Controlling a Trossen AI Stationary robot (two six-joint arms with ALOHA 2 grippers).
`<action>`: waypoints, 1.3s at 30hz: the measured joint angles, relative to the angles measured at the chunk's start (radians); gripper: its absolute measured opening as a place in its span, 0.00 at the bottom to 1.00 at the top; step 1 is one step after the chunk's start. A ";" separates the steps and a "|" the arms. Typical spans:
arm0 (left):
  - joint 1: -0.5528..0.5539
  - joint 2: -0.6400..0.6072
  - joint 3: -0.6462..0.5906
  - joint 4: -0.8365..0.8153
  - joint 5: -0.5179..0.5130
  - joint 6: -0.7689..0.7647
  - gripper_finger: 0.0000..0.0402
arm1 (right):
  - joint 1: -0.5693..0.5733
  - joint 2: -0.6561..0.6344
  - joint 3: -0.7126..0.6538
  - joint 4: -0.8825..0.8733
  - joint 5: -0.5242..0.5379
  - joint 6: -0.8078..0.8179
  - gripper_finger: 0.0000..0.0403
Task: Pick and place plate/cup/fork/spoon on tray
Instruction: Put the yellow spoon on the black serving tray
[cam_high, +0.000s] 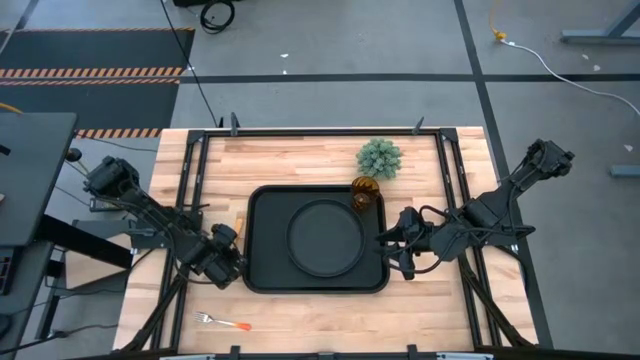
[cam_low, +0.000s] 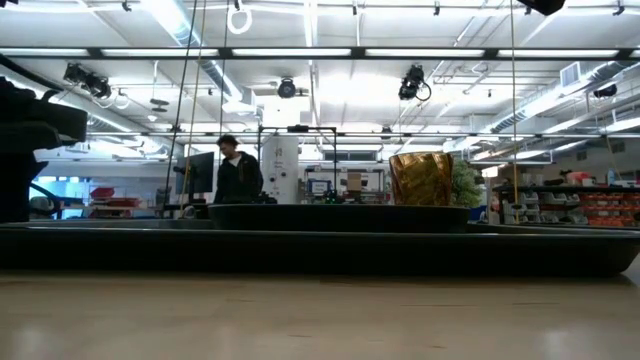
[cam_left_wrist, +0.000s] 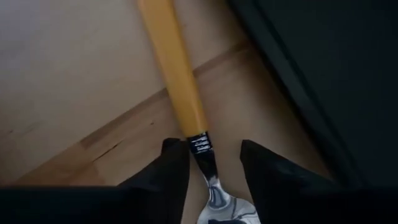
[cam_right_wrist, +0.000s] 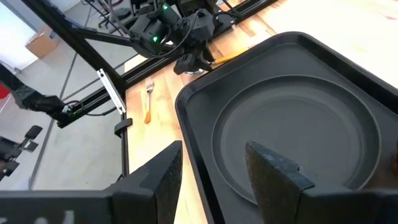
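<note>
The black tray (cam_high: 262, 275) lies mid-table with the round black plate (cam_high: 325, 238) on it and the amber cup (cam_high: 364, 193) in its far right corner. A spoon with an orange handle (cam_left_wrist: 174, 68) and a silver bowl lies flat on the wood beside the tray's left rim (cam_left_wrist: 292, 93). My left gripper (cam_left_wrist: 214, 149) is low over the spoon and open, one finger on each side of its silver neck. My right gripper (cam_right_wrist: 214, 149) is open and empty over the tray's right rim (cam_high: 384, 262). The fork (cam_high: 225, 322) lies on the table near the front left edge.
A fuzzy green plant ball (cam_high: 380, 157) stands on the table behind the tray's far right corner, close to the cup. Black frame rails run along the table's left and right sides. Bare wood lies in front of the tray. A person stands in the room beyond (cam_low: 236, 170).
</note>
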 joint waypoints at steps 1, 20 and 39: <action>0.000 0.000 0.000 0.005 -0.002 0.001 0.37 | 0.004 0.000 0.000 0.000 0.000 0.000 0.45; 0.000 -0.039 0.007 -0.024 -0.096 0.005 0.01 | 0.005 0.000 0.000 -0.003 0.056 -0.147 0.45; -0.004 -0.170 0.008 -0.161 -0.083 -0.019 0.10 | -0.076 0.000 0.000 -0.003 0.054 -0.162 0.45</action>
